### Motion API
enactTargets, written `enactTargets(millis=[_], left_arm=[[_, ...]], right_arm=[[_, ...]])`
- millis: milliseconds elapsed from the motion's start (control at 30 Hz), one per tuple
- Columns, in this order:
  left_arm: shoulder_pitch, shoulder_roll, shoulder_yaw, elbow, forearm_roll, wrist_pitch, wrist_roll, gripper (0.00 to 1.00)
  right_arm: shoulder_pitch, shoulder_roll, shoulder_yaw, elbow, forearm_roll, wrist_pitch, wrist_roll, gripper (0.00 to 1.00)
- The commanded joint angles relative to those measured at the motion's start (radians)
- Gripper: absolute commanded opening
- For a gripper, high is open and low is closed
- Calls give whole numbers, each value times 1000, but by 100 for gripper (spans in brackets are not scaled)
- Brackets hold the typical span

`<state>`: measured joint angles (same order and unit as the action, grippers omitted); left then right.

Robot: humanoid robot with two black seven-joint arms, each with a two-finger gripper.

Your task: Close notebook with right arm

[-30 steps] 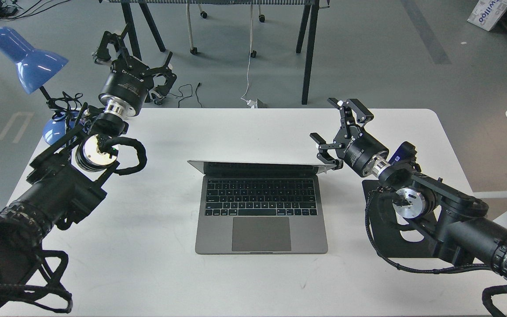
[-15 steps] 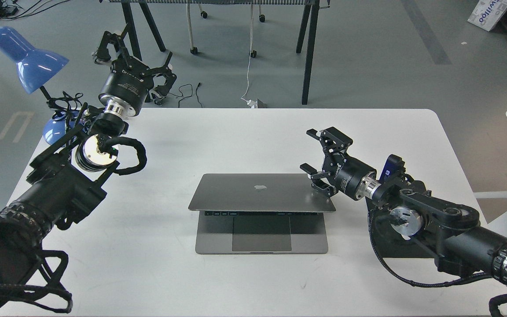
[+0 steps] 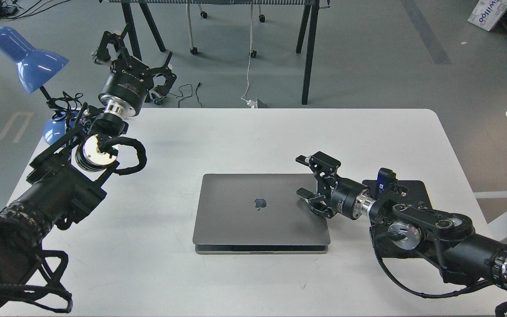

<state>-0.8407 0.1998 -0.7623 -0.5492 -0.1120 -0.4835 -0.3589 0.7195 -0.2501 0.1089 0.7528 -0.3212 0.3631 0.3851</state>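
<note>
Since the earlier frame, the slim space-grey metal notebook (image 3: 261,212) had gone from half-lowered to nearly flat, a thin gap remaining along its front edge; my right gripper (image 3: 310,189) had dropped lower and nearer with it. Its fingers stood apart, clamped on nothing, resting at the lid's right rear corner. The notebook lay at the middle of the white rounded table (image 3: 253,132), dark apple logo upward, keyboard hidden. A black flat mouse pad (image 3: 414,187) lay just right of it, partly covered by my right arm. My left gripper (image 3: 137,61) hung above the table's far left corner, fingers apart and empty, near the blue desk lamp (image 3: 27,57).
</note>
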Motion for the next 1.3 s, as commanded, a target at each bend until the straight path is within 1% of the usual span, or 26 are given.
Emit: enactTargets(millis=[0,367,633,800,967,1100,1267], left_arm=[[0,0,1,0,0,0,0,100],[0,0,0,0,0,0,0,100],[0,0,0,0,0,0,0,100],[0,0,0,0,0,-1,0,100],[0,0,1,0,0,-1,0,100],[0,0,1,0,0,-1,0,100],[0,0,1,0,0,-1,0,100]], right_arm=[[-2,0,-3,0,-19,-6,-2,100],[-8,0,-48,2,-21,-7,-5,100],[-3,-47,-6,20,-18,-6,8,100],[-8,-69,201,23,-16,5,14,100],[-8,-84,464,39,-10,42,11,100],[-5,-86,665,26,-1,43,-15,100],[-8,-84,845,0,37,40,-74,100]])
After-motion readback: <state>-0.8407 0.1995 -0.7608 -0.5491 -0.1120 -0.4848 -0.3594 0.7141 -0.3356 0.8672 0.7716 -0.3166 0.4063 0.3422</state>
